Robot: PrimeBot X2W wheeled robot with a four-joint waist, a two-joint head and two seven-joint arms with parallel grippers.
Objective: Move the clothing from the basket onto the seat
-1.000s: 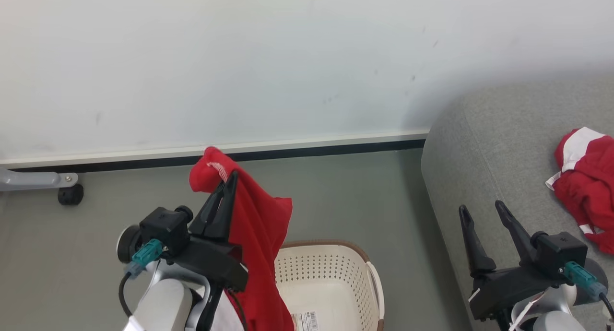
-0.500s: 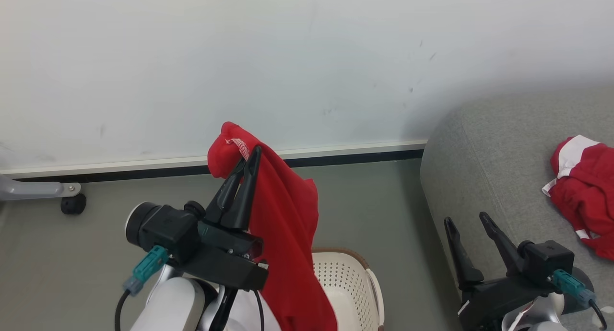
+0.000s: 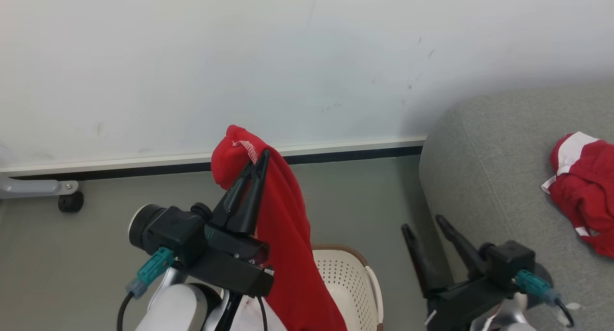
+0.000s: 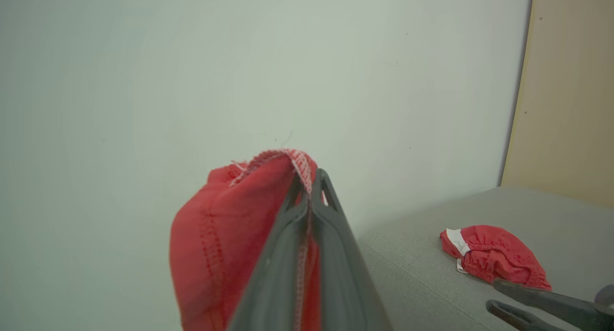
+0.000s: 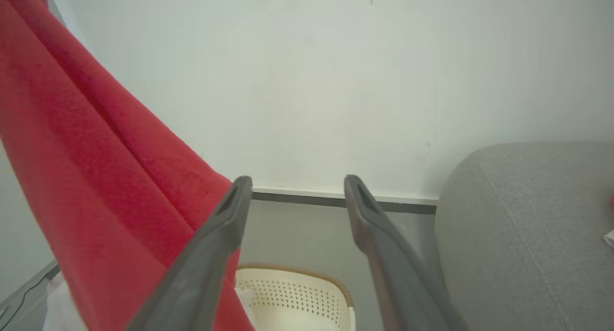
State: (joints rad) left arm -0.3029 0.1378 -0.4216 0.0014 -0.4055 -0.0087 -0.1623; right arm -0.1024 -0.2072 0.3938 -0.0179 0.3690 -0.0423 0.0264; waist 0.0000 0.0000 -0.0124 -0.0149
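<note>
- Pinching the red garment [image 3: 288, 235] with the left pincer [image 3: 259, 157], both fingers pressed tight together on a hem with pale stitching.
- Draped over the tips of that pincer in a rounded bunch, then hanging in one long fold down its right side, past its dark body and out of the head view's bottom edge.
- From the left wrist: cloth bunched to the left of the closed fingers, with a thin stitched edge caught in the seam between them.
- Held above the basket [image 3: 371, 283], low and just right of the left pincer's body, cream with a brown rim, standing on the grey floor [image 3: 364, 201].
- Spread wide at the right pincer [image 3: 423, 223], fingers pointing up toward the wall [image 3: 307, 57].
- Hovering beside the left side of the seat [image 3: 489, 168], with grey upholstery stretching off to the right of the right pincer.
- Lying crumpled on the seat, well to the right of the right pincer and apart from it: a second red garment [image 3: 583, 187] with white trim.
- From the right wrist: hanging red cloth left of the spread fingers, basket rim low between them, seat to their right.
- Far left of the left pincer, near the skirting board [image 3: 336, 146]: a dark caster [image 3: 70, 201] on a grey leg.
</note>
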